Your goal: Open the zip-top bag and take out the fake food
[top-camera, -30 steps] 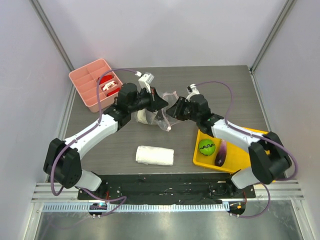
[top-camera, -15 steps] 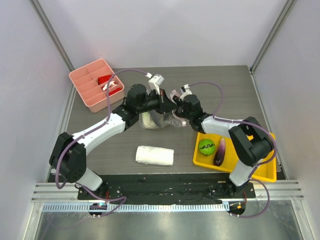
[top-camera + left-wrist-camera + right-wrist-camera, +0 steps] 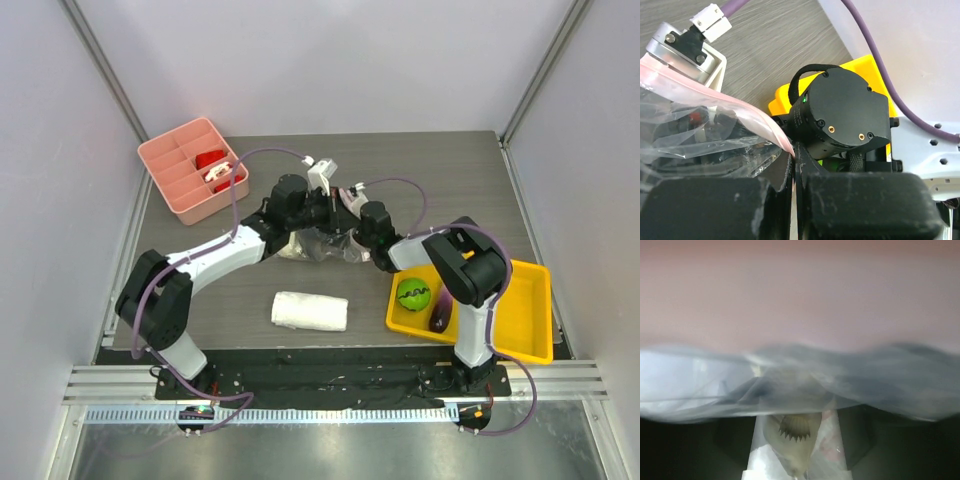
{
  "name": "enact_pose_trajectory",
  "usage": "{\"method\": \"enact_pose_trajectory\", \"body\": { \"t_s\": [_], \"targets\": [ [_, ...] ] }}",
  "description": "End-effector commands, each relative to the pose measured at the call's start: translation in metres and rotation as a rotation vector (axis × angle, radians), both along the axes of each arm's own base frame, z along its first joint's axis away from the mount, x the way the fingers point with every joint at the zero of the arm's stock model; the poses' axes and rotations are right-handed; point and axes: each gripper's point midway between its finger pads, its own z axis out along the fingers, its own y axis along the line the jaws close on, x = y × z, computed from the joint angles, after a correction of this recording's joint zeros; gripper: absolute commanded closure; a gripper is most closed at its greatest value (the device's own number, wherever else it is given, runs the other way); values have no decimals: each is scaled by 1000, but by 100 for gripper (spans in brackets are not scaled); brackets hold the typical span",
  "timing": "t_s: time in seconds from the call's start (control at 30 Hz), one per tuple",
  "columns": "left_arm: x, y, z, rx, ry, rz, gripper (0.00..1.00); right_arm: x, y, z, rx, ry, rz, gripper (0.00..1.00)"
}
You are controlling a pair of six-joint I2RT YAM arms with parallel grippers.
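The clear zip-top bag (image 3: 308, 246) lies at mid-table between my two grippers. My left gripper (image 3: 326, 212) is shut on its pink zip strip (image 3: 747, 114), the edge pinched between the jaws (image 3: 794, 162). My right gripper (image 3: 346, 228) is pushed into the bag's mouth. In the right wrist view its dark fingers (image 3: 732, 440) stand apart with the pale green-white cabbage (image 3: 796, 447) between them, and blurred plastic hangs above. I cannot tell whether they touch it. The striped green ball (image 3: 413, 293) and the purple eggplant (image 3: 439, 318) lie in the yellow bin (image 3: 525, 300).
A white folded towel (image 3: 310, 311) lies near the front. A pink divided box (image 3: 170, 175) with red-white items stands at the back left. The right arm's black wrist (image 3: 840, 115) is very close in front of my left gripper.
Both grippers have closed in on each other. The left has swung right holding the bag's edge. The right has moved left into the bag's mouth.
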Motion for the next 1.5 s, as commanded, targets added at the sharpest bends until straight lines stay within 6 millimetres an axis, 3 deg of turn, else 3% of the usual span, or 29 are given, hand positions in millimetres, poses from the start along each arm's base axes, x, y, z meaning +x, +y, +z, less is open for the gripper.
{"method": "enact_pose_trajectory", "body": {
  "t_s": [0.0,0.07,0.1,0.13,0.17,0.23,0.33,0.37,0.4,0.47,0.67,0.77,0.87,1.0,1.13,1.27,1.37,1.47],
  "targets": [
    [-4,-14,41,-90,-86,-19,100,5,25,42,134,-98,51,62],
    [-3,-7,35,-50,-97,-5,100,5,22,41,119,-79,37,82],
    [-1,-2,40,-34,-117,28,100,4,17,53,113,-99,21,84],
    [4,6,32,15,-131,59,100,4,7,39,39,-62,-14,87],
    [4,12,37,25,-146,76,100,1,0,52,18,-79,-28,90],
    [6,23,29,69,-157,104,100,-4,-18,37,-97,-27,-55,96],
    [10,38,28,86,-167,139,100,-17,-45,37,-211,7,-48,98],
    [10,40,26,89,-166,139,100,-26,-56,25,-277,61,-43,99],
    [10,44,25,91,-170,141,100,-28,-64,33,-299,44,-45,99],
    [8,45,23,104,-179,133,100,-36,-82,29,-383,69,-22,99],
    [5,53,8,143,-169,146,100,-59,-106,42,-553,113,87,99],
    [0,55,-1,155,-154,132,100,-64,-110,68,-535,58,87,99],
    [-12,50,-9,137,-141,68,100,-62,-116,82,-556,32,82,99],
    [-32,32,4,-9,-137,-51,100,-44,-115,89,-488,63,-25,99],
    [-52,14,14,-124,-67,-165,100,-19,-102,99,-273,141,-209,99],
    [-61,8,10,-123,-58,-192,100,0,-105,99,-283,185,-253,99],
    [-57,14,-9,-41,-36,-163,100,-5,-106,117,-256,181,-216,98],
    [-51,25,-29,61,-18,-110,100,-22,-112,137,-279,174,-150,99]
  ]
}}
